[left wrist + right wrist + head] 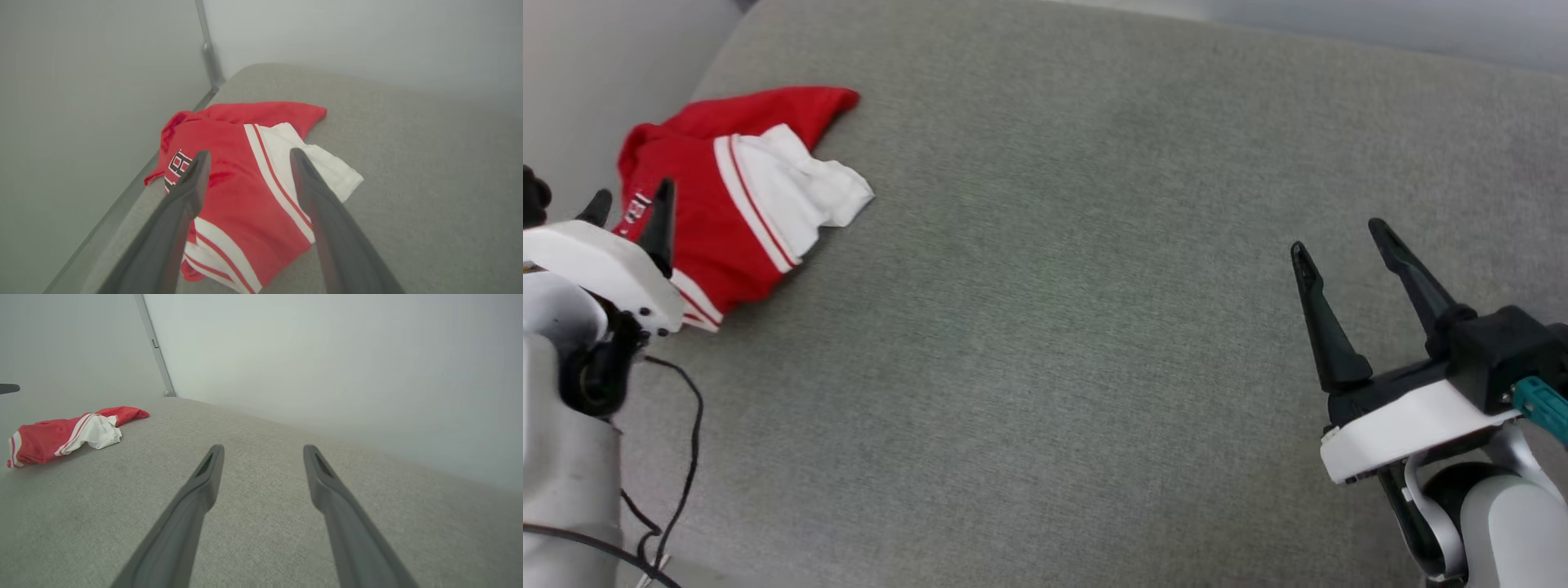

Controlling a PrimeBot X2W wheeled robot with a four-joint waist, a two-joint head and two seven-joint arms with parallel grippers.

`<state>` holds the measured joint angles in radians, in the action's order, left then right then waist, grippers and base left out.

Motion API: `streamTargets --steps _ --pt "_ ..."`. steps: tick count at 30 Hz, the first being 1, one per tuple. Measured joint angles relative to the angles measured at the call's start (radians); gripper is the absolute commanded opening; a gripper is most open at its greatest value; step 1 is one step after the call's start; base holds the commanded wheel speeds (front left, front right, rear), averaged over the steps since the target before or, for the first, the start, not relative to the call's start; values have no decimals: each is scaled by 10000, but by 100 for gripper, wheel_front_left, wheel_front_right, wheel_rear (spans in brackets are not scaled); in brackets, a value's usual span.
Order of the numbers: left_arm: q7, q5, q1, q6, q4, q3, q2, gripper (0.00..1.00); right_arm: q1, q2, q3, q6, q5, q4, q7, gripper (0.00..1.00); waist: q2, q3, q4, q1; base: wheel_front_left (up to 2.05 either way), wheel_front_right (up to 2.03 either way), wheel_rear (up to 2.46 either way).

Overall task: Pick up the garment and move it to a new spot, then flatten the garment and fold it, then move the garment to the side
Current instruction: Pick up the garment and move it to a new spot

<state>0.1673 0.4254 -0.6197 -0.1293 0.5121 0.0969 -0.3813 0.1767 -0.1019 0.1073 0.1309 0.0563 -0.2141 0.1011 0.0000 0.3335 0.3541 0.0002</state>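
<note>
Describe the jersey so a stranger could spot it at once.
Start at the wide grey fabric surface. Near its far left corner, before the left gripper, lies the crumpled garment. Red body, white sleeve and striped trim mark it out.

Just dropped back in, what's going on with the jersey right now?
The garment lies crumpled at the far left of the grey padded surface, not yet picked up. The left gripper hovers at it with fingers apart, holding nothing. The right gripper, also open and empty, hangs over bare surface well to the right.
</note>
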Motion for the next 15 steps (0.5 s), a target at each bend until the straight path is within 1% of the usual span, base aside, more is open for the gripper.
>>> streamTargets --steps 4,6,10,13,14,15 --pt "1536 508 -472 -13 1271 52 -779 100 302 44 -25 0 -31 73 -142 100 0 712 -495 0 0 0 0" --pt "2119 629 -601 -13 1764 -4 -1104 100 417 63 -25 0 -35 167 -249 100 0 1038 -733 0 0 0 0" --pt "3087 1037 -825 -15 2543 -104 -1505 100 559 115 -33 0 -17 313 -403 100 0 1582 -1130 0 0 0 0" --pt "3674 1335 -882 -21 3081 29 -1714 100 708 144 -12 0 -17 422 -516 100 0 1857 -1336 0 0 0 0" --pt "4050 1509 -1011 -23 3331 98 -1816 100 737 167 4 0 -17 525 -581 100 0 1954 -1429 -1 0 0 0" --pt "4190 1599 -1053 -21 3417 123 -1820 100 748 169 0 0 -13 562 -606 100 0 1980 -1453 -1 0 0 0"
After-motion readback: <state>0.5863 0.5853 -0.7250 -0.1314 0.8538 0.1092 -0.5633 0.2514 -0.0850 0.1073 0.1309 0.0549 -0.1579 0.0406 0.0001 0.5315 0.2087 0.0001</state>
